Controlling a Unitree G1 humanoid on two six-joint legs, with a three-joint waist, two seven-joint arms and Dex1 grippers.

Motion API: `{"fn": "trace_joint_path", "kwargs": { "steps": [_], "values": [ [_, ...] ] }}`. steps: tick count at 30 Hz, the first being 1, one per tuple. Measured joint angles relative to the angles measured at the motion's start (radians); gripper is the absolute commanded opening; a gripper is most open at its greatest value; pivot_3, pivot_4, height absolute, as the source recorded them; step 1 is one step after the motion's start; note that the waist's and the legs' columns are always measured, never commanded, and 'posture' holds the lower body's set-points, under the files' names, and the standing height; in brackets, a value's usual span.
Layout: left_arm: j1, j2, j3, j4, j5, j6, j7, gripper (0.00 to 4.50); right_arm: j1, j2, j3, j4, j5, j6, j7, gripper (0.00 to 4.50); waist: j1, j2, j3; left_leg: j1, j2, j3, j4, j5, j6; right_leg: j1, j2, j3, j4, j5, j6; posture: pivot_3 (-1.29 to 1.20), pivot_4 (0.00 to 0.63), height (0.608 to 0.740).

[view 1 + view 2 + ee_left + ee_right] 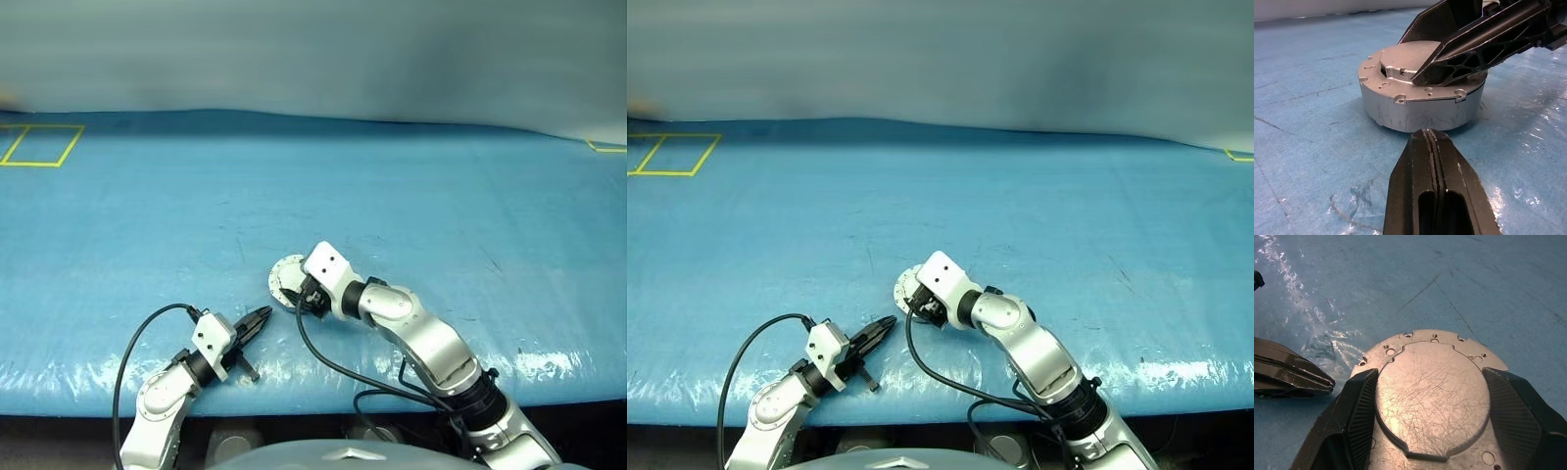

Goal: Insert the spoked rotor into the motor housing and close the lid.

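Right gripper [1425, 396] straddles closed lid [1432, 391].
Fingers spread wide over motor housing [1420, 110] near table's [441, 206] front edge; left gripper [1432, 142] clenched empty beside it.

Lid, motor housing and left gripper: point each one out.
lid [1432, 396]: right wrist view, middle of its raised grey outer face.
motor housing [1425, 115]: left wrist view, on its silver side wall.
left gripper [1436, 156]: left wrist view, at the tips of its shut fingers.
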Motion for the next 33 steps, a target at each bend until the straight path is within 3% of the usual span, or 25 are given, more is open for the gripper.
{"fn": "trace_joint_path", "kwargs": {
  "steps": [14,16,20,33],
  "values": [
    [0.007,0.001,-0.004,-0.001,-0.013,0.004,-0.008,0.00,-0.077,0.021,-0.094,-0.052,0.120,0.279,0.024,3.03,0.006,0.002,-0.002,0.000,0.000,0.000,-0.003,0.000,0.000,0.000,0.000,-0.001,-0.008,0.001,0.001,0.00,0.150,0.740],
    [0.008,0.001,-0.004,-0.001,-0.015,0.005,-0.012,0.00,-0.077,-0.012,-0.077,-0.052,0.119,0.242,0.044,3.03,0.007,0.002,-0.002,0.000,0.000,0.000,-0.003,0.000,0.000,0.000,-0.001,-0.001,-0.009,0.001,0.001,0.00,0.150,0.740],
    [0.011,0.001,-0.004,-0.002,-0.018,0.006,-0.015,0.00,-0.017,-0.087,-0.031,-0.012,0.071,-0.004,0.097,3.03,0.005,0.002,-0.002,0.000,0.000,0.000,-0.003,-0.001,0.001,0.001,-0.001,-0.001,-0.011,0.001,0.001,0.00,0.150,0.740],
    [0.012,0.001,-0.004,-0.003,-0.017,0.007,-0.016,0.00,0.073,-0.108,-0.018,0.112,-0.016,-0.380,0.154,3.03,0.004,0.002,-0.003,0.000,0.000,0.000,-0.003,-0.001,0.001,0.003,-0.001,-0.001,-0.011,0.001,0.002,0.00,0.150,0.740]
  ]
}}
